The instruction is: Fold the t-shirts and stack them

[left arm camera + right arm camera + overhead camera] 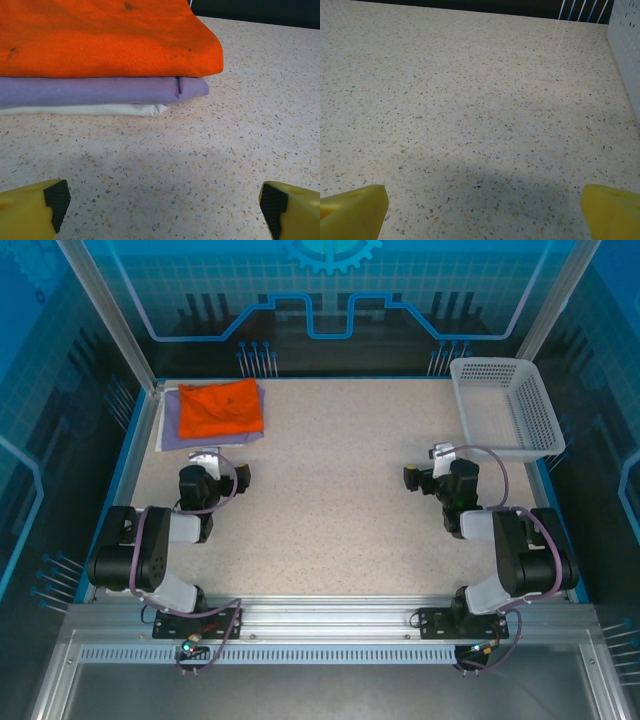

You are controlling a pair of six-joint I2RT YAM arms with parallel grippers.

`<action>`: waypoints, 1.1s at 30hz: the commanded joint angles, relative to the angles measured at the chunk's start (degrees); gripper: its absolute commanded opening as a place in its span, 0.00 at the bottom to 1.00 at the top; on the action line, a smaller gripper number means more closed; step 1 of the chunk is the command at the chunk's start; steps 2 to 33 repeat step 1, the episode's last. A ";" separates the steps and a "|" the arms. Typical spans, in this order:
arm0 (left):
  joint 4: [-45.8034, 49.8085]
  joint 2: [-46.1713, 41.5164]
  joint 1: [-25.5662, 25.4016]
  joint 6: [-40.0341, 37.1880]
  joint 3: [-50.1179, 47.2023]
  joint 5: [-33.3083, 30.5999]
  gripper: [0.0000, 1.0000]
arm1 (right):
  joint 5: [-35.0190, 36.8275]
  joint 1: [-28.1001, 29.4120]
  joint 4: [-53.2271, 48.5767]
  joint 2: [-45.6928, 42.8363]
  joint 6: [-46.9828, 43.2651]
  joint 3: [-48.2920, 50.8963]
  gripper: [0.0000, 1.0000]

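A folded bright orange t-shirt (220, 407) (100, 37) lies on top of a folded lavender t-shirt (205, 437) (95, 91) at the table's far left corner. Under the lavender one a white cloth layer (85, 109) shows. My left gripper (212, 462) (165, 205) sits just in front of the stack, open, with bare tabletop between its yellow fingers (30, 210). My right gripper (438, 457) (485, 210) rests low over the right half of the table, open and holding nothing.
A white plastic mesh basket (527, 380) (626, 35) stands at the far right corner, just beyond my right gripper. The speckled tabletop (330, 490) stretches between the two arms. Blue walls and metal posts border the table.
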State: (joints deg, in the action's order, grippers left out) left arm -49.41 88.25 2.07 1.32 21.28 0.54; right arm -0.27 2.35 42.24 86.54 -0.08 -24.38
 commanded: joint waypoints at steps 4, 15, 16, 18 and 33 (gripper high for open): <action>-1.26 0.11 -0.21 -0.84 1.09 0.97 0.99 | -0.09 0.05 0.43 -0.14 -0.70 -0.69 1.00; -1.26 0.11 -0.21 -0.84 1.09 0.97 0.99 | -0.09 0.05 0.43 -0.14 -0.70 -0.69 1.00; -1.26 0.11 -0.21 -0.84 1.09 0.97 0.99 | -0.09 0.05 0.43 -0.14 -0.70 -0.69 1.00; -1.26 0.11 -0.21 -0.84 1.09 0.97 0.99 | -0.09 0.05 0.43 -0.14 -0.70 -0.69 1.00; -1.26 0.11 -0.21 -0.84 1.09 0.97 0.99 | -0.09 0.05 0.43 -0.14 -0.70 -0.69 1.00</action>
